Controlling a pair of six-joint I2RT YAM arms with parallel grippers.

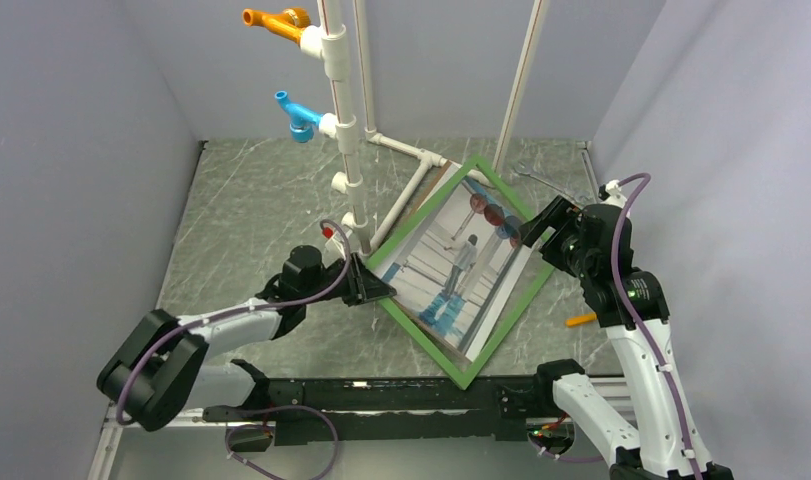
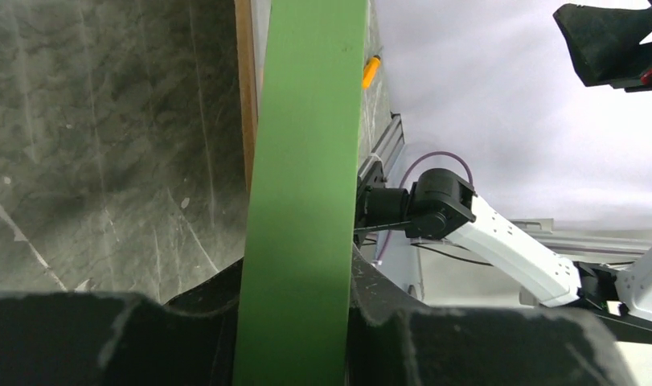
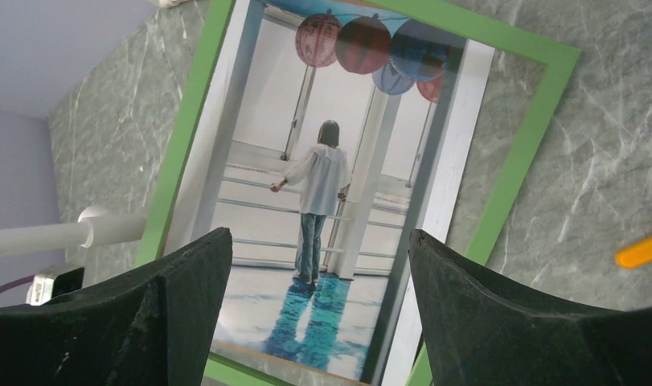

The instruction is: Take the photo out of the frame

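Left gripper (image 1: pixel 373 284) is pinched narrow on the green frame (image 1: pixel 510 327), clamping its left rail. Right gripper (image 3: pixel 320 237) hangs spread wide over the photo (image 1: pixel 459 270), holding nothing. The photo sits inside the frame, mid-table (image 1: pixel 251 200).

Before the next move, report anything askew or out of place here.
The photo sits skewed in the frame. In the right wrist view a wedge of bare table shows between its right border and the green rail, widening toward the balloons. The left pincer clamps the opposite rail. The right pincer hovers open above.
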